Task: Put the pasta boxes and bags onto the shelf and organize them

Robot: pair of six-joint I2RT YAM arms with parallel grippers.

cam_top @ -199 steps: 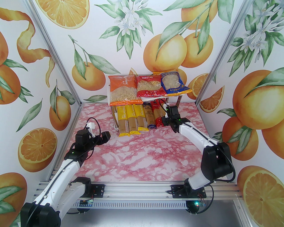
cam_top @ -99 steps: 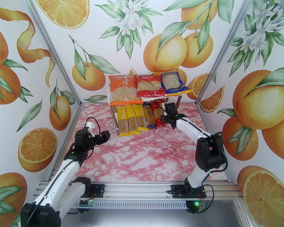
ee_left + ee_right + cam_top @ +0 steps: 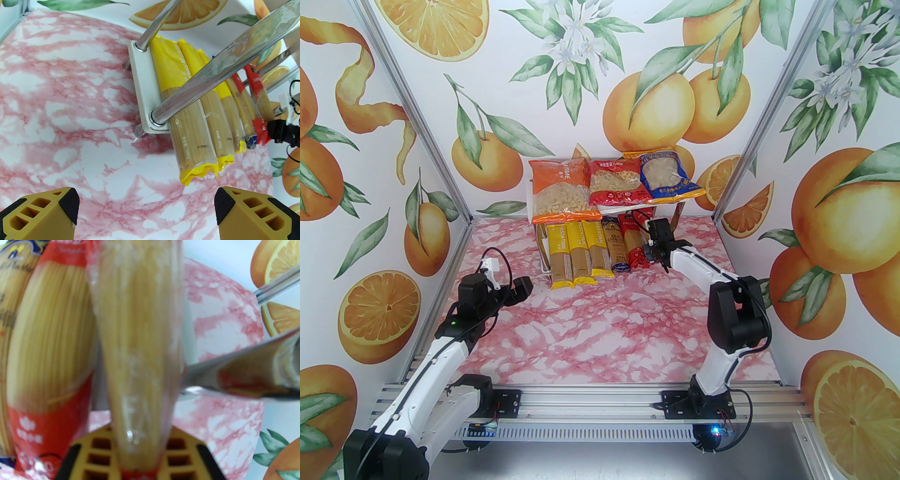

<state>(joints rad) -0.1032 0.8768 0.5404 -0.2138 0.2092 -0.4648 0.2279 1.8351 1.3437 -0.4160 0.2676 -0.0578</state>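
Red spaghetti pack [image 3: 138,345] rests on the shelf's [image 3: 143,77] lower board, clenched in our right hand [image 3: 140,446]. That arm's elbow has swung inward, so placement looks nearly finished. Left hand [image 3: 145,211] hangs released.

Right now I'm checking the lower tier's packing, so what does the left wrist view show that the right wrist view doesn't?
Left wrist view: three yellow packs on the lower board, with the left end effector open. Right wrist view: the right end effector shut on a red pack. Shared: the other red pack, dark blue pack, chrome legs, table.
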